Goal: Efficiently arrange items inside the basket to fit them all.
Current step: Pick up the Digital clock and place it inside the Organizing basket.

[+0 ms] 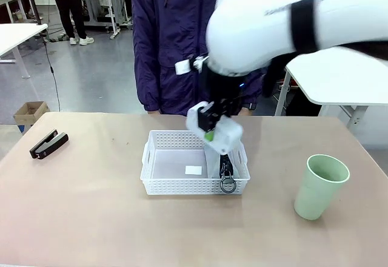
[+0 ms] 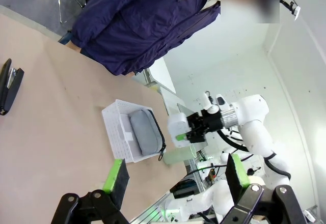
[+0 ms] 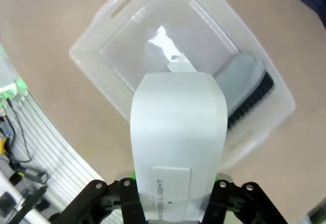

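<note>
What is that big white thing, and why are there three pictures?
It is a robot arm. There are two, and each ends in a gripper with two fingers. One picture looks across the table at a person in a dark jacket. The other two come from small cameras on the robot's wrists.

The right gripper holds a small white box above the white basket. A grey pouch already lies in the basket. The left gripper is open and holds nothing.

On the table wait a black stapler and a pale green cup.
</note>
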You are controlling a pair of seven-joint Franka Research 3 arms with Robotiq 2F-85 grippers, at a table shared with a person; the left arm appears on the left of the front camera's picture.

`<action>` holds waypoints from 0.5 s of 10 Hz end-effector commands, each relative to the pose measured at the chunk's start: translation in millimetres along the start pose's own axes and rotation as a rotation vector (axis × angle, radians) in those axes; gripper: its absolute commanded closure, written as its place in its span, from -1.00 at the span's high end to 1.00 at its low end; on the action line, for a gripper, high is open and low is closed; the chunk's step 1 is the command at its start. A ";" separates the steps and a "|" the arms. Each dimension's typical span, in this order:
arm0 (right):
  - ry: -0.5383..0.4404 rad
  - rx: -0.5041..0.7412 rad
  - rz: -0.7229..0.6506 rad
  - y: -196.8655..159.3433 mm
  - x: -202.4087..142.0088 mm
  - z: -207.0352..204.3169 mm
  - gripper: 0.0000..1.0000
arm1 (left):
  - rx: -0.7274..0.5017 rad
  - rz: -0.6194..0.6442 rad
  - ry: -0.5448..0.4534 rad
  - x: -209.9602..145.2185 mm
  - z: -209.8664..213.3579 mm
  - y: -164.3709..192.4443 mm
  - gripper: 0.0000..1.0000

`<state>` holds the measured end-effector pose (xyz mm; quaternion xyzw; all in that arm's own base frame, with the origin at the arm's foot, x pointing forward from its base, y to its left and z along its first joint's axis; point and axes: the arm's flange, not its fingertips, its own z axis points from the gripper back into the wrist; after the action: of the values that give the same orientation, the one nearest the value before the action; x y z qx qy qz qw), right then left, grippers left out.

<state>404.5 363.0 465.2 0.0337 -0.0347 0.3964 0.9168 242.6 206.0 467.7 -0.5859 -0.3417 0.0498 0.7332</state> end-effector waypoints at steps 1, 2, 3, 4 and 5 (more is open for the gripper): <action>-0.060 -0.043 0.013 -5.8 21.0 -10.9 0.01 | -0.020 -0.021 -0.014 1.4 -0.3 -1.6 1.00; -0.083 -0.021 0.008 -8.5 24.1 -19.1 0.01 | -0.020 -0.021 -0.014 1.4 -0.3 -1.6 1.00; -0.093 -0.021 0.012 -10.0 29.3 -26.3 0.01 | -0.020 -0.021 -0.014 1.4 -0.3 -1.6 1.00; -0.068 -0.015 0.033 -11.4 36.0 -34.1 0.01 | -0.020 -0.021 -0.014 1.4 -0.3 -1.6 1.00; -0.047 -0.010 0.070 -12.9 42.0 -40.4 0.01 | -0.020 -0.021 -0.014 1.4 -0.3 -1.6 1.00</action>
<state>437.2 383.8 427.7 0.0477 -0.0600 0.4074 0.9100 242.6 206.0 467.8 -0.5857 -0.3419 0.0497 0.7332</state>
